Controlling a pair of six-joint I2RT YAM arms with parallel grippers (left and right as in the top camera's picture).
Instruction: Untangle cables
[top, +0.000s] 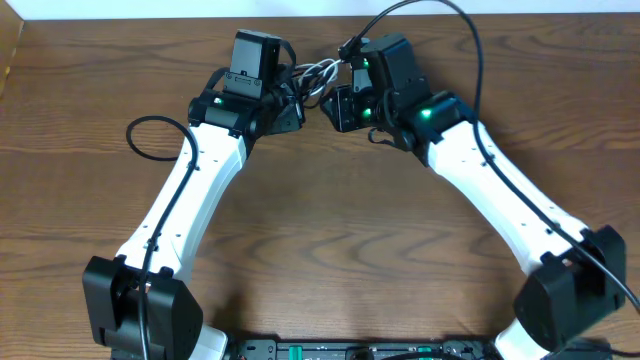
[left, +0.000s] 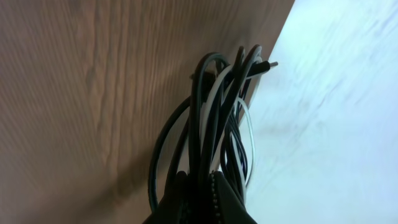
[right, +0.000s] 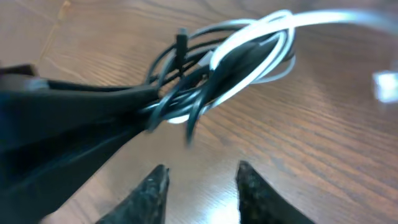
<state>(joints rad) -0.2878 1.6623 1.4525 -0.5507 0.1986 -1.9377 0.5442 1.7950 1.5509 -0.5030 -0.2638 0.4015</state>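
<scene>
**Operator:** What sits nearest the lens?

**Spotter:** The black fingers of your left gripper and the white cable, in the right wrist view. Your right gripper's fingertips stand well apart and hold nothing, with only bare table (right: 298, 155) between them.

**Operator:** Where are the cables from there?

**Spotter:** The cables (top: 315, 72) are at the far middle of the table, between your two grippers. From your right gripper they lie just beyond the tips and a little to the left, not touching them. The bundle is held up off the wood.

**Operator:** And my other hand?

**Spotter:** Your left gripper (left: 200, 198) is clamped on the bundle. In its wrist view the strands run out from between the closed fingers toward the table's far edge. The black cable (left: 200, 112) makes several loops, and the white cable (right: 273, 18) is threaded among them, so the two are tangled together. A small plug end (left: 268, 64) pokes out at the far tip of the bundle, right by the table's edge.

**Operator:** Any writing you can read?

**Spotter:** There is a pale label (top: 243, 77) on the black housing over your left wrist, but it is too small to read. Green lights (top: 428, 112) glow on both arms.
</scene>
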